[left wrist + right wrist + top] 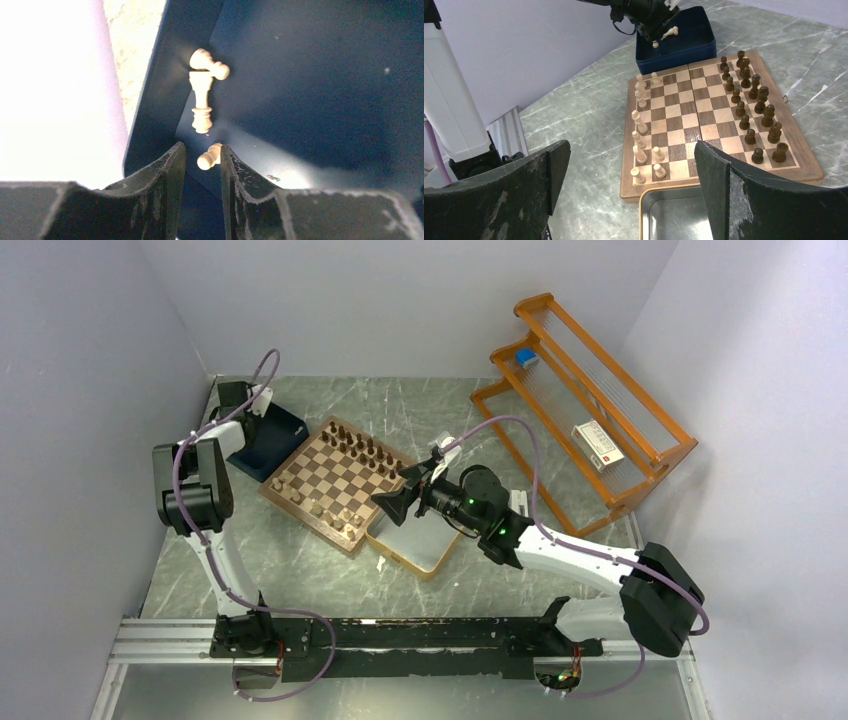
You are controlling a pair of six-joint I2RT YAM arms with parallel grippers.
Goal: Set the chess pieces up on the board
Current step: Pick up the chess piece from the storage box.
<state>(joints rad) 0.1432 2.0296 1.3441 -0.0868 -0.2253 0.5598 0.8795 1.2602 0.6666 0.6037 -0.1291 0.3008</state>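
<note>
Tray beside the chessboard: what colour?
Navy blue tray; shows best in the right wrist view.

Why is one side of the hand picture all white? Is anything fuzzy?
Left wrist view: glare whites out the left side beyond the navy blue tray; the left gripper's black fingers look blurry. Right wrist view: the right gripper's fingers are soft, the brown checkered wooden chessboard sharp. Top view: evenly lit.

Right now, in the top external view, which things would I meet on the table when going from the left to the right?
navy tray → chessboard → silver tin → orange rack
</note>
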